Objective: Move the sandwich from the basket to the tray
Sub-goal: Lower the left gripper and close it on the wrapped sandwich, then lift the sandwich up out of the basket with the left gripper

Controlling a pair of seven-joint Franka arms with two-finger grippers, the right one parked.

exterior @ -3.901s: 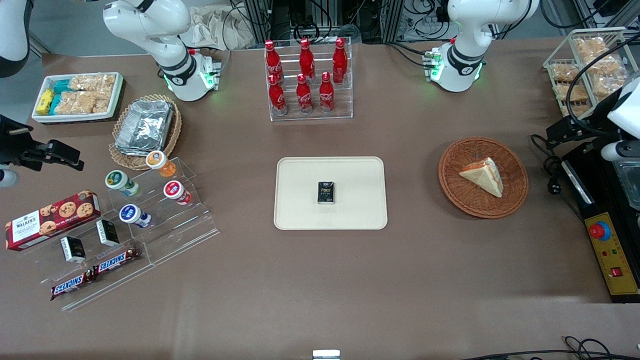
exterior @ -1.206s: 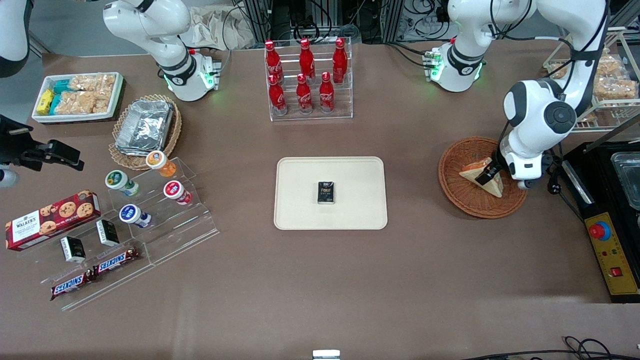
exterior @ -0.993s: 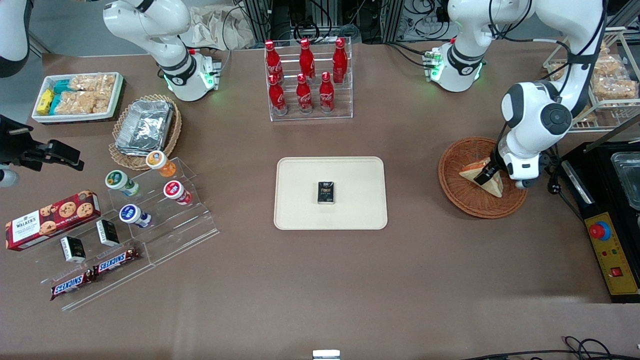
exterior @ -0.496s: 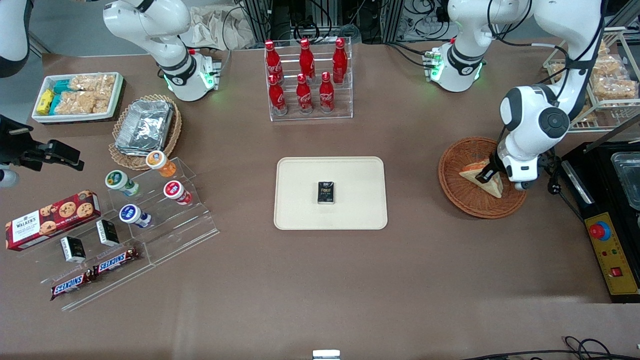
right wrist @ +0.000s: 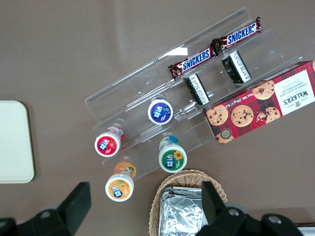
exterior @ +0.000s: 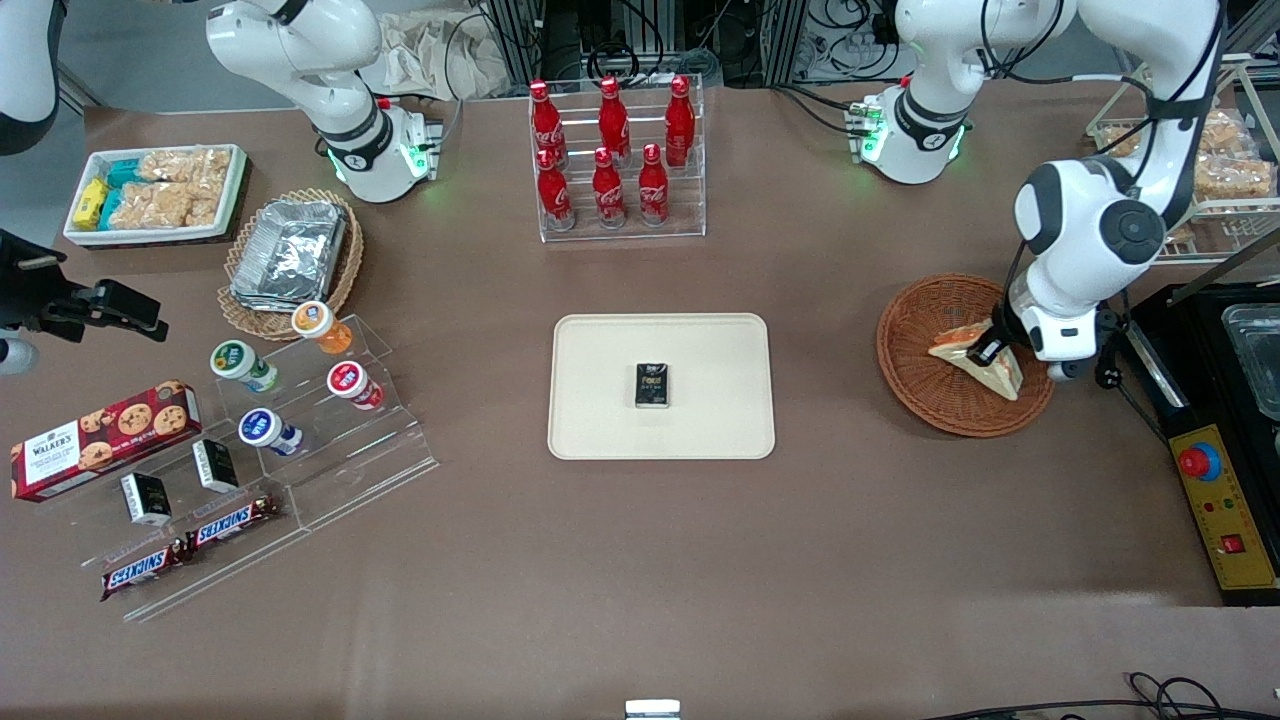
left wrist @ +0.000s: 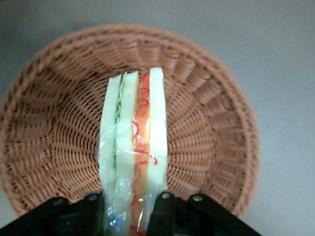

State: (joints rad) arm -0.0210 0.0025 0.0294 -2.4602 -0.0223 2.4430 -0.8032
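The sandwich (exterior: 1001, 377), a pale bread wedge with red-orange and green filling, stands on edge over the reddish-brown wicker basket (exterior: 905, 345). My left gripper (exterior: 988, 347) comes down on it from above and is shut on it. In the left wrist view the sandwich (left wrist: 135, 142) sits between the two black fingers (left wrist: 163, 209), its plastic wrap squeezed, with the basket (left wrist: 211, 123) underneath. The gripper (left wrist: 127, 209) holds the wedge's wide end. The cream tray (exterior: 700, 425) lies at the table's middle, toward the parked arm from the basket; its corner (right wrist: 12, 142) shows in the right wrist view.
A small black packet (exterior: 652, 385) lies in the middle of the tray. A rack of red bottles (exterior: 615, 160) stands farther from the camera than the tray. A black control box (exterior: 1225, 500) and a wire rack of snacks (exterior: 1215, 160) flank the basket at the working arm's end.
The gripper came down onto the sandwich and shut on it. In the last half second arm and sandwich shifted slightly toward the working arm's end, the wedge tilting with the fingers.
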